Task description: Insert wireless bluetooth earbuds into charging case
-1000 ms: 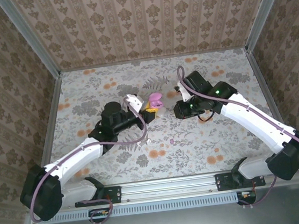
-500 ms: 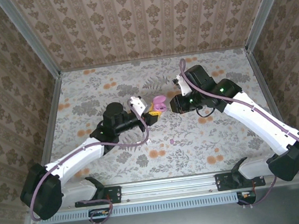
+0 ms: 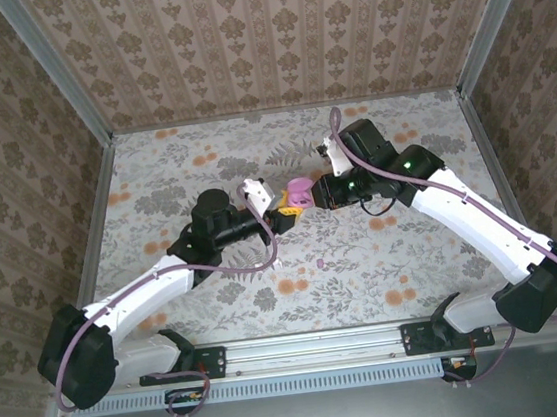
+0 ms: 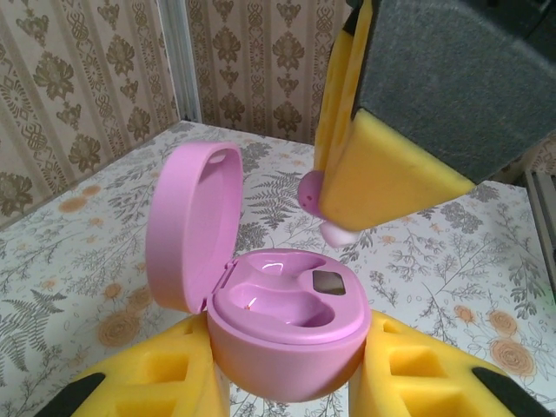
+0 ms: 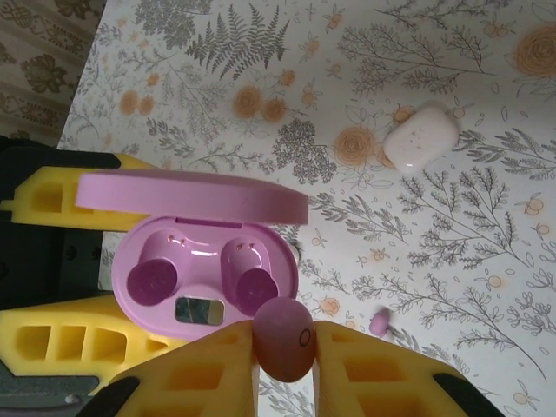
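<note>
The case (image 4: 287,347) and earbud (image 5: 284,337) are coloured pink, pincer pads (image 4: 391,174) yellow; the worktop (image 5: 452,243) is printed with grey ferns, orange blooms.

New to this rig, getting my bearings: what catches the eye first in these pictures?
An open pink charging case, clamped in the left gripper at mid-table, lid up and both wells empty. The right gripper pinches one pink earbud just above it. On the floral table lie a second tiny pink earbud and a small white case.
</note>
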Motion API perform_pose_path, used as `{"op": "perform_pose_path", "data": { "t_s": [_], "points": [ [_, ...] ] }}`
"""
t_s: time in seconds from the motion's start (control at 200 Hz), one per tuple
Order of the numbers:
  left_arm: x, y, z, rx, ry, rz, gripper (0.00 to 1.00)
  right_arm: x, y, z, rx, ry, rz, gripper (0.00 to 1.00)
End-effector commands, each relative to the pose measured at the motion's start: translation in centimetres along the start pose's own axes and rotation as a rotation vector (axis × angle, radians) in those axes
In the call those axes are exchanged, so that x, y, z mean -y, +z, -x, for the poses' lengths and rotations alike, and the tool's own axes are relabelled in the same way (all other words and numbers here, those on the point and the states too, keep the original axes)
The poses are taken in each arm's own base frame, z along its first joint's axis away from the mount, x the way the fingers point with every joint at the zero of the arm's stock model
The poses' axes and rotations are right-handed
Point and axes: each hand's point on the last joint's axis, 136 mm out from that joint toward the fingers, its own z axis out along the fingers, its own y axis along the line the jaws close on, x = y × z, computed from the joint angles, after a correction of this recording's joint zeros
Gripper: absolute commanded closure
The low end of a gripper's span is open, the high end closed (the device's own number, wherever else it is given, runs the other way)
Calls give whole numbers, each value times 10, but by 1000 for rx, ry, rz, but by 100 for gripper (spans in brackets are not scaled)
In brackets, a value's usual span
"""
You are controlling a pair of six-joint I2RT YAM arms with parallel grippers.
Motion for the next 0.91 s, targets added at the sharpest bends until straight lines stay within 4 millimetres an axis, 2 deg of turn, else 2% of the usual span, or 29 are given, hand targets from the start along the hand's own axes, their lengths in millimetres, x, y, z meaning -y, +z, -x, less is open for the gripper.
{"op": "perform_pose_path", "data": {
  "t_s": [0.0,0.9],
  "points": [
    [5,2,15,30,30,-29,70,-9,-3,11,27,-24,40,77],
    [4,3,22,41,30,-28,70,-9,7,8,8,-24,51,77]
  ]
}}
